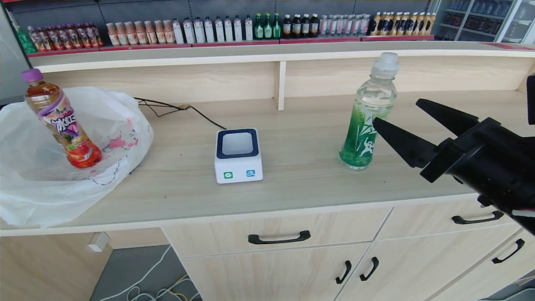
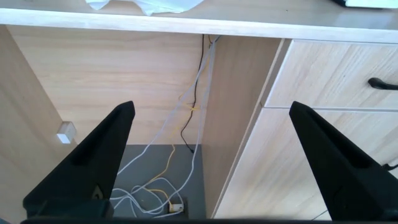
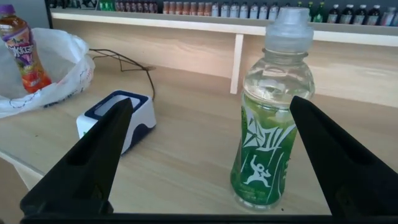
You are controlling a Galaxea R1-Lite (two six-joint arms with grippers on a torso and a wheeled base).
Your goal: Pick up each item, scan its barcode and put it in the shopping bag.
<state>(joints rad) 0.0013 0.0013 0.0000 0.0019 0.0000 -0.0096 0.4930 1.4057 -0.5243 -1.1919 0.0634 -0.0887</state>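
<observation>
Head view showed the right claw (image 1: 396,111) wide open just beside the green bottle (image 1: 370,104), its fingers spread to either side and gripping nothing. Whether the nearer finger touched the plastic I could not tell. The bottle stood upright on the counter (image 1: 292,138), well apart from the scanner (image 1: 238,155), on the robot's right of it. A tea bottle (image 1: 62,121) leaned inside the bag (image 1: 42,196) at the far left, so I judged the green bottle the item in hand, with the grasp not yet made.

To do it well, the claw should go in level with the bottle centred between the fingers, not over by the right finger as the right wrist view had it. It should close on the narrow waist of the label rather than up by the shoulder. The bottle was tall on a small foot, and a push from one finger alone could tip it. The scanner's window faced up, so the grip should leave the label free to be turned down over it. No barcode was visible.

The bottle was clear plastic with a pale cap, see-through above and wrapped green below, with a white running figure on the label.

The left claw (image 2: 211,106) was open too and empty, low before the cabinet front under the counter.
</observation>
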